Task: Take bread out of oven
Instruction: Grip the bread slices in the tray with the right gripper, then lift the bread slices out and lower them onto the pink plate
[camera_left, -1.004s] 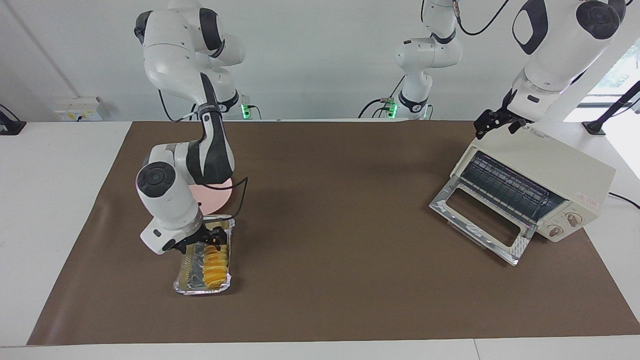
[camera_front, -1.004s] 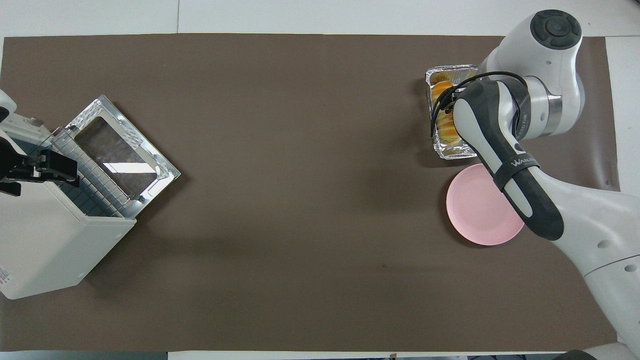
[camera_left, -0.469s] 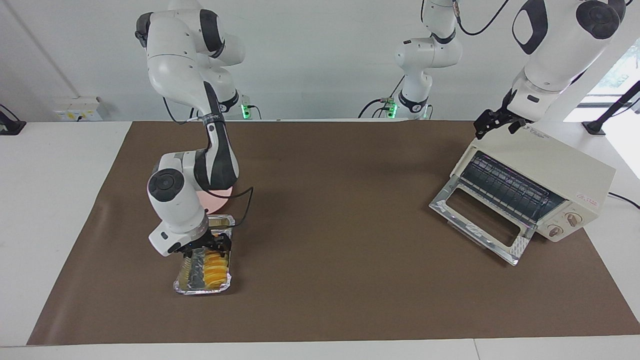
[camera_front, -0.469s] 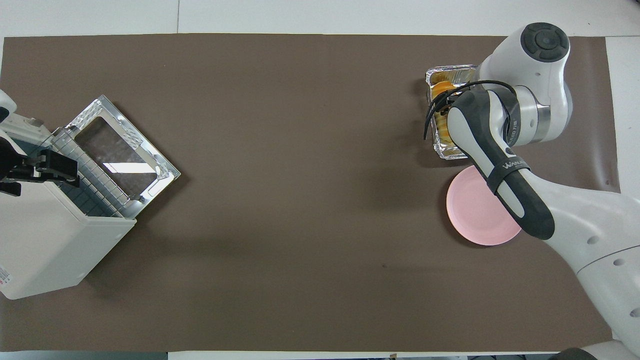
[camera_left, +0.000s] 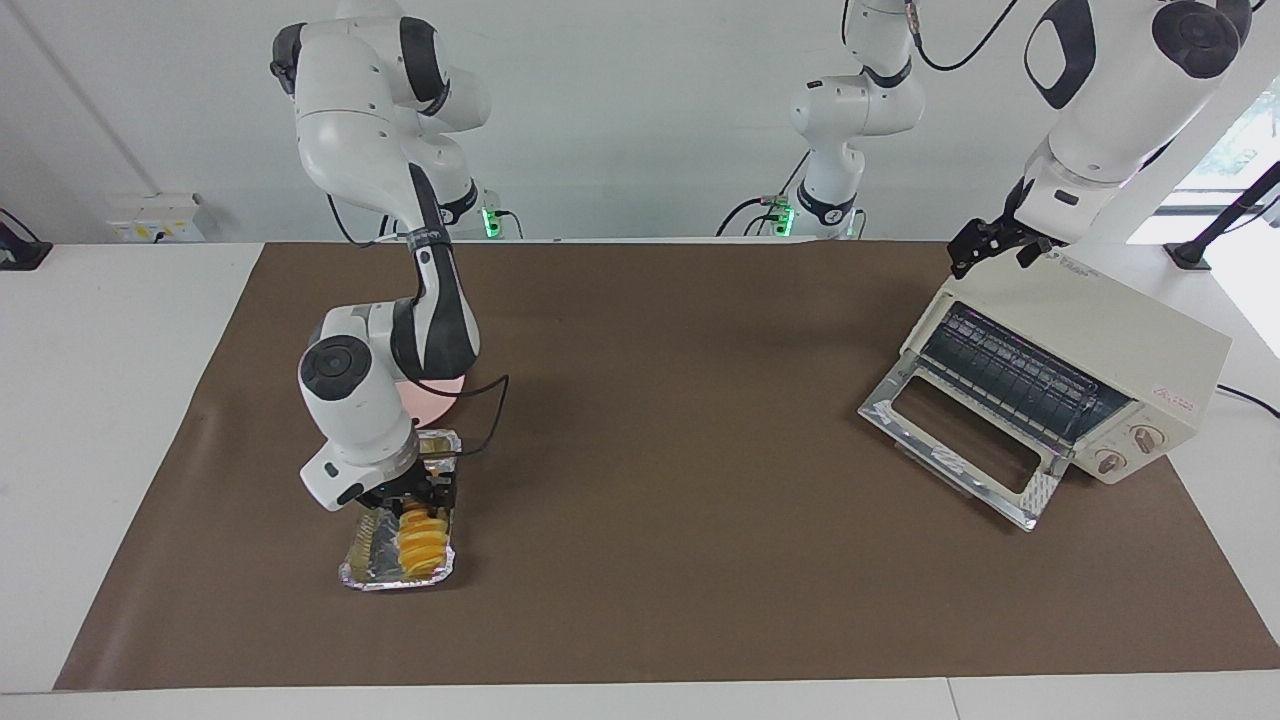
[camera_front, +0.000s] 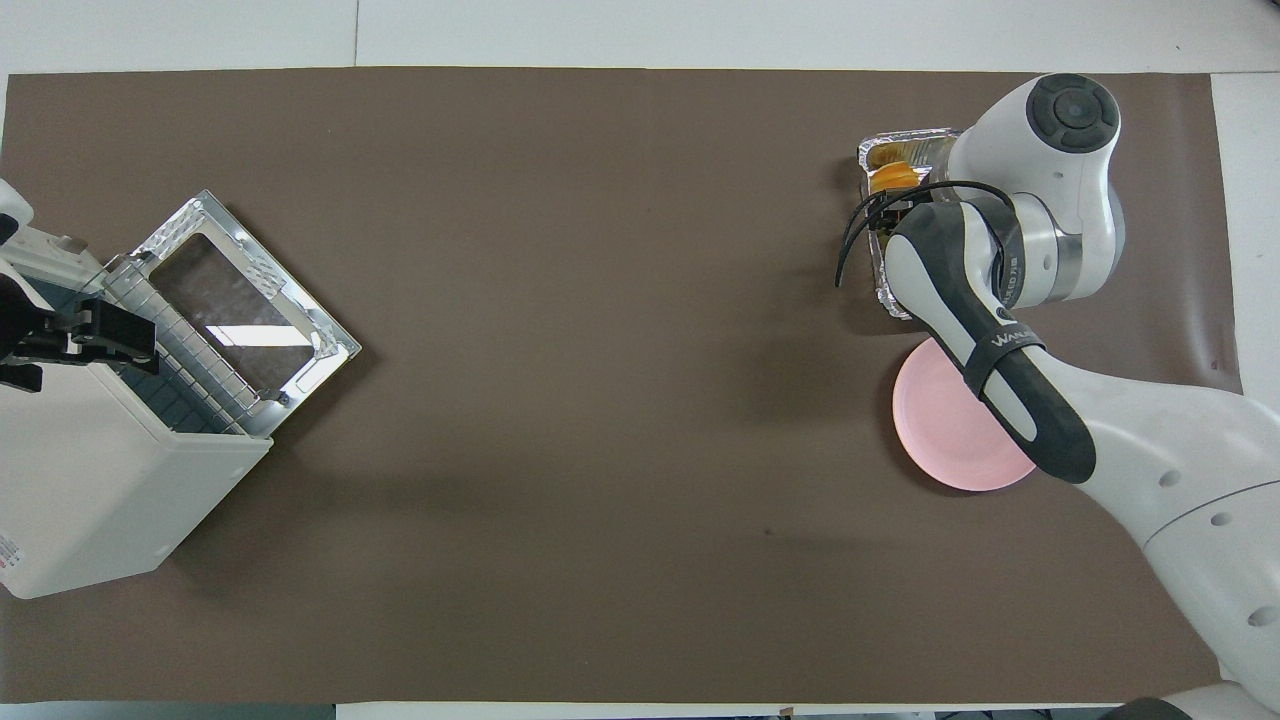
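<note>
The bread (camera_left: 422, 540), a golden-orange ridged loaf, lies in the crinkled foil tray (camera_left: 365, 560) on the brown mat toward the right arm's end; in the overhead view only the bread's farther end (camera_front: 893, 177) shows. My right gripper (camera_left: 420, 490) is down in the tray at the bread's middle; my arm hides it from overhead. The cream-white oven (camera_left: 1100, 330) stands at the left arm's end with its glass door (camera_left: 960, 440) dropped open and its wire rack bare. My left gripper (camera_left: 985, 245) rests at the oven's top corner.
A pink plate (camera_front: 950, 430) lies beside the tray, nearer to the robots, partly under my right arm. The brown mat (camera_left: 680, 480) covers the table between tray and oven. A third arm (camera_left: 850, 120) stands by the wall.
My right gripper has come down from above the tray into it at the bread's middle. The tray has shifted slightly away from the oven. The left arm has not moved.
</note>
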